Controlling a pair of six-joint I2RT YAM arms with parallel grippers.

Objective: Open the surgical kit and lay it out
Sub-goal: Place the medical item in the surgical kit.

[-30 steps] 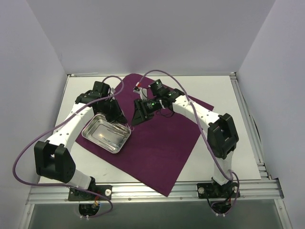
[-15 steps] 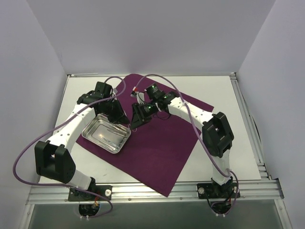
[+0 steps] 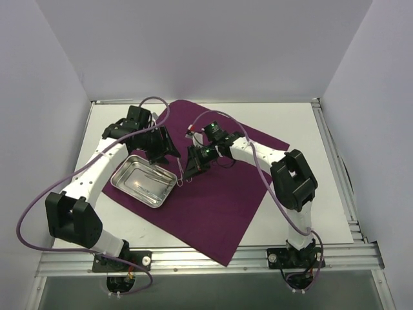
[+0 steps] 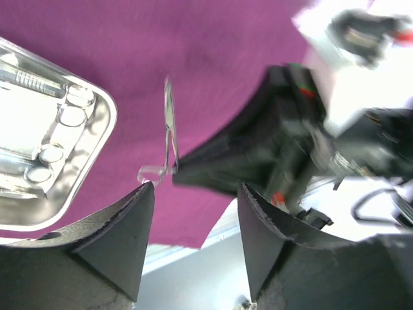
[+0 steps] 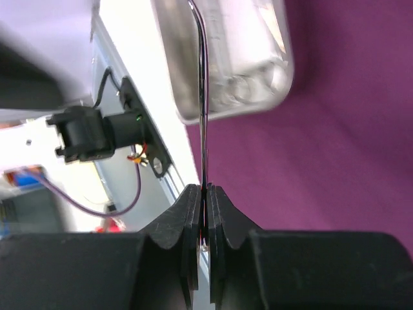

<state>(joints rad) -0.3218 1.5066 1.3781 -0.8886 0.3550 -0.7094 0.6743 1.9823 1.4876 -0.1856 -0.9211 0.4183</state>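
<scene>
Now right claw [image 5: 204,194] pinched shut on thin ring-handled metal instrument [image 5: 202,97], beside right edge of shiny rectangular steel tray [image 3: 132,177], over dark purple cloth wrap [image 3: 213,206]. Meanwhile left claw [image 4: 193,188] gaped wide, empty. Step: laying out. Next, likely: lower instrument onto bare cloth, release.

- This was a robotics lab test cell, built for recording arm trials.
- Plain white panels [image 3: 213,45] closed in the white table [image 3: 303,129] at its back and both sides.
- An aluminium rail [image 3: 206,257] ran along the table's near edge, and the left arm [image 3: 97,171] and right arm [image 3: 258,152] were bolted there.
- Loose purple cables [image 3: 19,227] looped off the arms.
- At the table's middle sat staged props: a purple cloth [image 3: 213,206], a steel tray [image 3: 132,175] on it, and a thin metal instrument [image 4: 169,123] just beside the tray.
</scene>
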